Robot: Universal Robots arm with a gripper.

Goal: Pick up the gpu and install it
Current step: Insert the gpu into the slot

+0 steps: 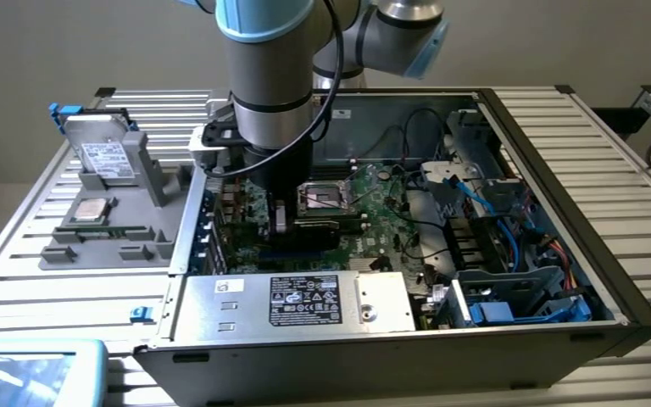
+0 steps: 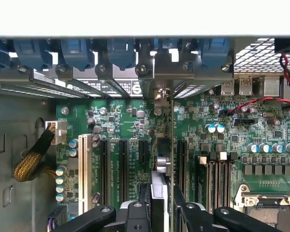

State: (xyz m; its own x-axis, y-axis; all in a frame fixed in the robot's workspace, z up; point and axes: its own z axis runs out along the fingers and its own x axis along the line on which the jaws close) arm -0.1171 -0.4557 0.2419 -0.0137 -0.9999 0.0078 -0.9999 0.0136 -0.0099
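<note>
the gripper [image 2: 159, 212] is clamped on the gpu [image 2: 160, 181], held edge-on and upright over the motherboard [image 2: 130, 121] inside the computer case [image 1: 575, 170], among the expansion slots [image 2: 123, 166]

My jaws are matt black metal with bright screw heads, closed on the gpu [image 2: 158, 191] — a thin card, pale dull metal along its edge. The motherboard [image 2: 130, 121] is glossy green, studded with shiny silver capacitors. The case [image 1: 552, 212] looks like dark painted steel, the power supply [image 1: 292, 301] bare brushed metal with a paper label. The bench [image 1: 31, 263] is ribbed aluminium — satin, pale grey.
</note>
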